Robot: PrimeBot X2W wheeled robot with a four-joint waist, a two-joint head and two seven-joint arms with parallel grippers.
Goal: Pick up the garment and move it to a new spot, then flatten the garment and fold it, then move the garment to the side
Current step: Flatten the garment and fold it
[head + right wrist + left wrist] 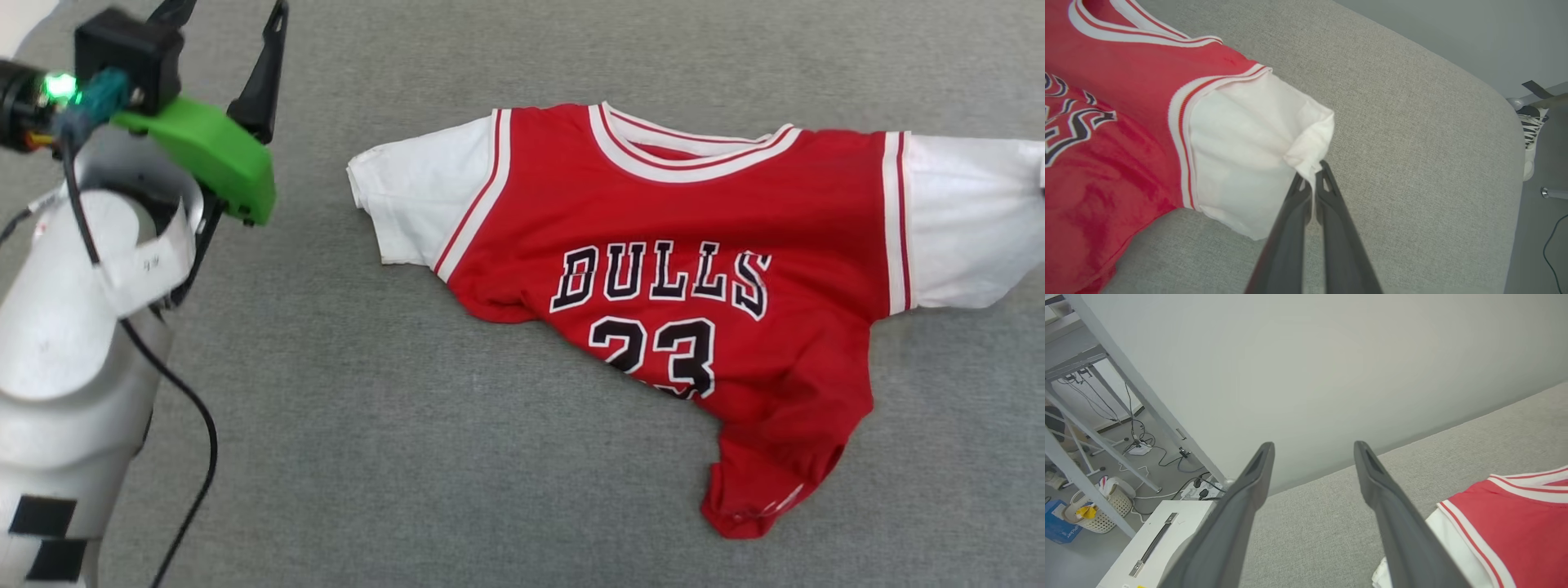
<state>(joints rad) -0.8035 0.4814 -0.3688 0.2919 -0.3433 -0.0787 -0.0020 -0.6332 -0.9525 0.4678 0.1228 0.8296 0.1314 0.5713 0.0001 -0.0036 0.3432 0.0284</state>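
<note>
The garment (678,245), a red jersey-style T-shirt with white short sleeves and black "BULLS" and "23" on the chest, lay face up on a grey cloth-covered tabletop (408,457), its collar pointing away from the robot. Its upper half was spread fairly flat, but the lower hem (767,490) was pulled in and bunched into a narrow twisted tail nearer the robot. In the right wrist view the right gripper (1314,171) had its jaws pressed together on a small pinch of the cuff of the right-hand sleeve (1241,134), and the white cloth was gathered into a little peak at the fingertips. The left gripper (1314,449) hovered above the tabletop with its jaws spread wide and holding nothing, near the left-hand sleeve (416,204) but apart from it. The step appeared to be picking the shirt up in order to move it. The right-hand pinch looked thin, so a slow, low lift would probably be safest, since a quick pull might slip the cuff free. It seemed wise to bring the left jaws down onto the left-hand cuff or shoulder seam and take a deeper bite of cloth there. Raising both sides together and level would likely let the body hang and the twisted hem drop open, which should make flattening easier. Dragging by one sleeve alone risked crumpling the shirt further.
</note>
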